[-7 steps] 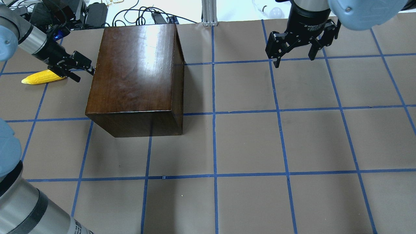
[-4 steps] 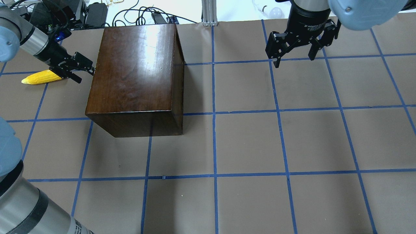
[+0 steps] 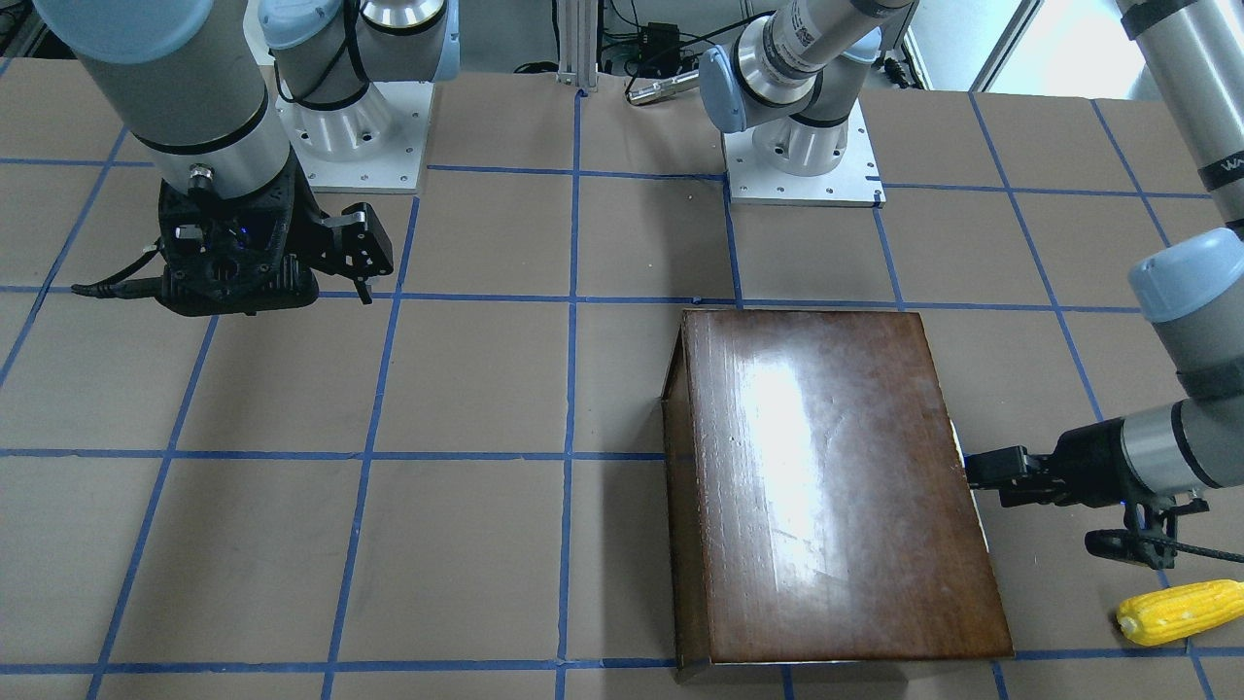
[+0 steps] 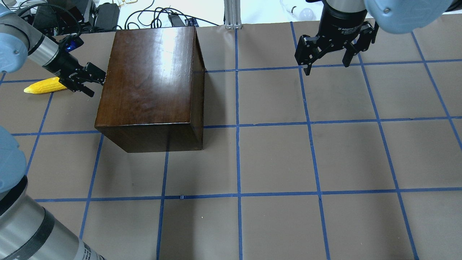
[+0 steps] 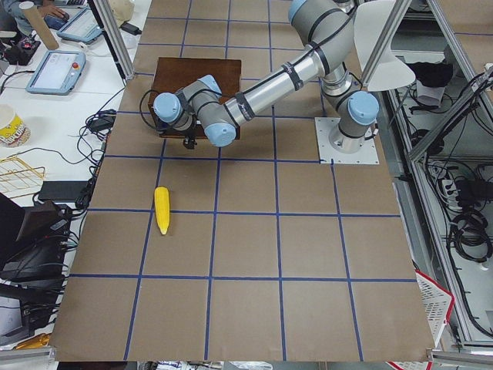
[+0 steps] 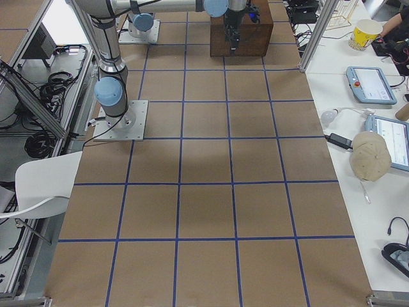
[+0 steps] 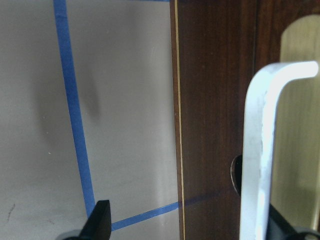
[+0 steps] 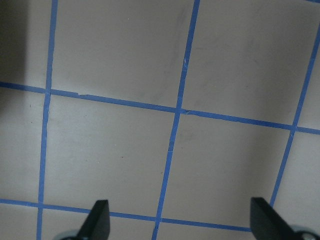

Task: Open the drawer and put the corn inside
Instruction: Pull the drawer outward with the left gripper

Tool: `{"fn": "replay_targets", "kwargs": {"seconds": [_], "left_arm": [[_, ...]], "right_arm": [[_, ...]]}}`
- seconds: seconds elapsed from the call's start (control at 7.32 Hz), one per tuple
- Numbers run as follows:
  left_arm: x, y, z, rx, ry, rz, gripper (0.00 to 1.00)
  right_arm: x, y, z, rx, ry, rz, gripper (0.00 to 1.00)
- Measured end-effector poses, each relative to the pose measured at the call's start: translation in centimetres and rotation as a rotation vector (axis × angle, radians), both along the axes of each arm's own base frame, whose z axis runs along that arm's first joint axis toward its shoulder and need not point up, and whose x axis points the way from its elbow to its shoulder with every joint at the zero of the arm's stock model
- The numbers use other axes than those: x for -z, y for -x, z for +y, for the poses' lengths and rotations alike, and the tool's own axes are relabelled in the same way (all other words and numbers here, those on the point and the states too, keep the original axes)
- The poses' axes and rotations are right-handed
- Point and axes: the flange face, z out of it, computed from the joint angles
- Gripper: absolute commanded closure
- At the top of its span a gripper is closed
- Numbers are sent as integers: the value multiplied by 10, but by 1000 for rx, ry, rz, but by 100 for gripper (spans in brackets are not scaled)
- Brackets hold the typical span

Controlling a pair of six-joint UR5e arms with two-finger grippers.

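Note:
The glossy dark-brown box (image 4: pixel 151 83) stands at the table's far left, at the near right in the front view (image 3: pixel 836 476). Its drawer is shut; the dark front panel (image 7: pixel 215 100) with a silver handle (image 7: pixel 260 150) fills the right half of the left wrist view. My left gripper (image 4: pixel 95 83) is open right at that panel, one fingertip (image 7: pixel 100 220) beside the handle and the handle between the fingers. The yellow corn (image 4: pixel 45 85) lies on the table just behind the left wrist, in front of it in the front view (image 3: pixel 1181 611). My right gripper (image 4: pixel 326 66) is open and empty, hovering at the far right.
Brown paper with a blue tape grid (image 4: pixel 238 124) covers the table. Cables and power bricks (image 4: pixel 108 14) lie beyond the far edge behind the box. The arm bases (image 3: pixel 802 165) stand at the robot's side.
The left wrist has come down a little, with the open fingers still close against the box's left face. Corn, box and right arm have not moved.

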Motion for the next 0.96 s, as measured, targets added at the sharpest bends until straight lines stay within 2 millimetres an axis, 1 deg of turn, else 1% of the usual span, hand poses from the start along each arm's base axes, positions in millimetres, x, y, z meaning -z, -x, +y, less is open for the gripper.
{"fn": "replay_targets", "kwargs": {"seconds": [0.55,0.82,0.96], "left_arm": [[-12,-6,0,-19,17,-22,0],[-12,-10,-1,-25,19,-23,0],[-11,-15,0,-32,19,-24,0]], "right_arm": [[0,0,0,0,0,0,0],[0,0,0,0,0,0,0],[0,0,0,0,0,0,0]]}}
